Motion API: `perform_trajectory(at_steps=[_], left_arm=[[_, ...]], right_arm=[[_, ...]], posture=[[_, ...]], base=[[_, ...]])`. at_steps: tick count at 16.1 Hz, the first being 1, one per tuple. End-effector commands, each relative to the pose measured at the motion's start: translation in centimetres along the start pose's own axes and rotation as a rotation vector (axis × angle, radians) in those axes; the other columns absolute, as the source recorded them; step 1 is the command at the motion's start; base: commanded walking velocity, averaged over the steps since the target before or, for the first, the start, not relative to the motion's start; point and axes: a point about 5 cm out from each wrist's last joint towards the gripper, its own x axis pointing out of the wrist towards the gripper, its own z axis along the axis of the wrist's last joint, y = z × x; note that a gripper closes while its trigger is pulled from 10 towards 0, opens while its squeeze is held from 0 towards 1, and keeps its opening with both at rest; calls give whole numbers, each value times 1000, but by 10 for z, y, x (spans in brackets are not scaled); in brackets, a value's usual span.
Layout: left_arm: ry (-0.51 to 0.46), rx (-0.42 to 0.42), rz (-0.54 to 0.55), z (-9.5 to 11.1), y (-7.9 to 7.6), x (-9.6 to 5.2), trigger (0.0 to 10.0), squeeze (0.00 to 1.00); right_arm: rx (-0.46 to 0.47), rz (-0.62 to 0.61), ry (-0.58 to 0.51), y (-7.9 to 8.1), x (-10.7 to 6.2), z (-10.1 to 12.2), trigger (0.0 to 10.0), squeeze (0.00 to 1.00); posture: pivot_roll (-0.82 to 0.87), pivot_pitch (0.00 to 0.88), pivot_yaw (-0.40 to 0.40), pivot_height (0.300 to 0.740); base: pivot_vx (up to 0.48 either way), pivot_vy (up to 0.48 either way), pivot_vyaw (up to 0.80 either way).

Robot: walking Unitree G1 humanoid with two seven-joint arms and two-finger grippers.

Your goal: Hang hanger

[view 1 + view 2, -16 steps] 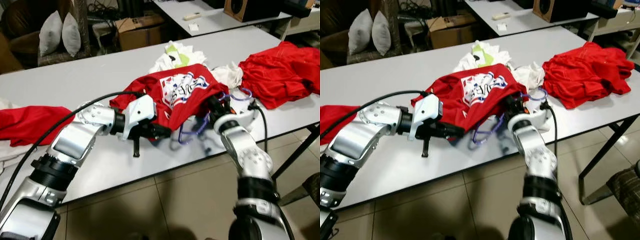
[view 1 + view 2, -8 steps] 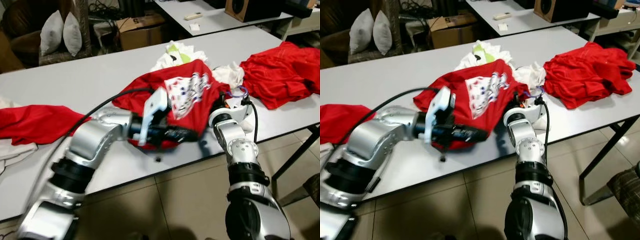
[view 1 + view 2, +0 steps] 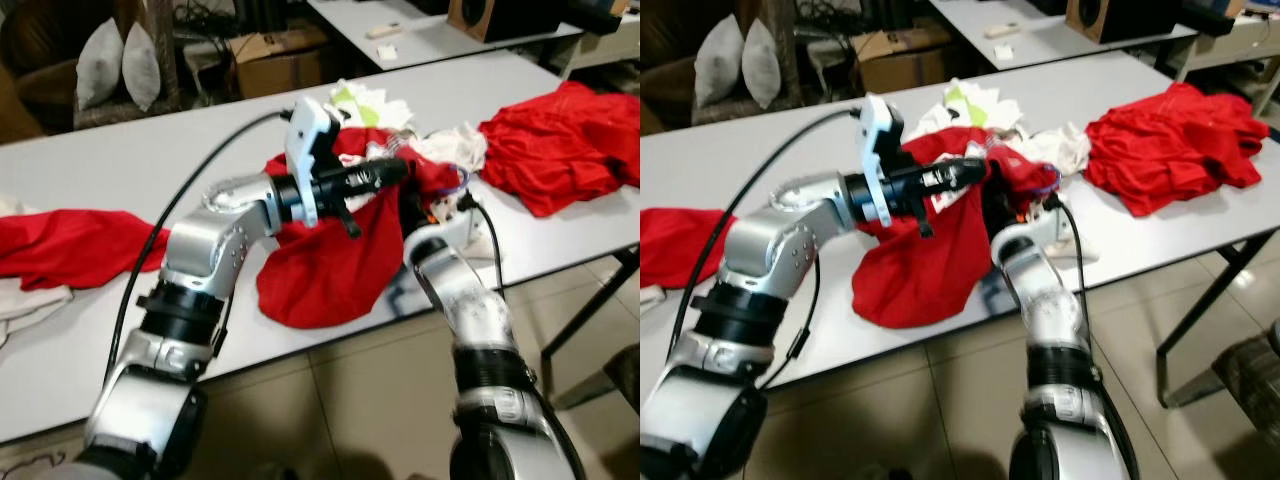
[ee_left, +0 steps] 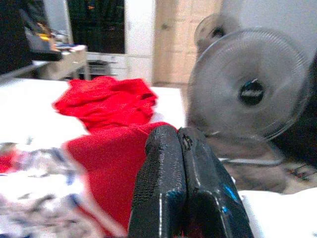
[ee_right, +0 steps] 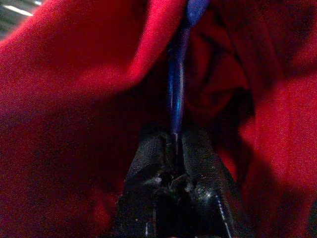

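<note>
Over a long grey table, left arm raised and bent at the elbow, forearm stretched across toward the right, left gripper pinched together on a red shirt and lifting it so the cloth hangs down onto the table. Below, right arm reaching up from the near edge, right gripper buried in the shirt's folds, clamped on a thin blue hanger. More red clothes piled at far right.

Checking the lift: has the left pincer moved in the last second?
Yes. The left pincer, shut on the red shirt, rose from the table's near edge toward the white cloth pile.
</note>
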Motion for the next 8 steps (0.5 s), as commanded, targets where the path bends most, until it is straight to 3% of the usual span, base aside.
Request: perform_trajectory(at_steps=[1, 3, 5, 6, 7, 8], left_arm=[[40, 94, 35, 8, 9, -8, 0, 0], [82, 136, -16, 9, 7, -14, 0, 0], [132, 156, -53, 5, 3, -19, 7569, 0], [163, 123, 14, -4, 9, -19, 10000, 0], [205, 115, 93, -12, 18, -19, 10000, 627], [253, 131, 141, -19, 24, -22, 10000, 1000]], right_arm=[[-8, 37, 1, 11, -10, 5, 10000, 0], [-11, 55, -13, 16, -24, 12, 10000, 0], [-1, 74, -32, 23, -39, 21, 10000, 0], [7, 75, -29, 26, -48, 21, 10000, 0], [5, 77, -9, 30, -54, 19, 10000, 0], [0, 75, 12, 31, -60, 16, 10000, 0]], posture=[[-107, 0, 82, 740], [-112, 0, 87, 740], [-108, 0, 82, 740], [-106, 0, 80, 740], [-104, 0, 77, 740], [-103, 0, 76, 740]], base=[[0, 0, 0], [0, 0, 0], [0, 0, 0], [0, 0, 0], [0, 0, 0], [0, 0, 0]])
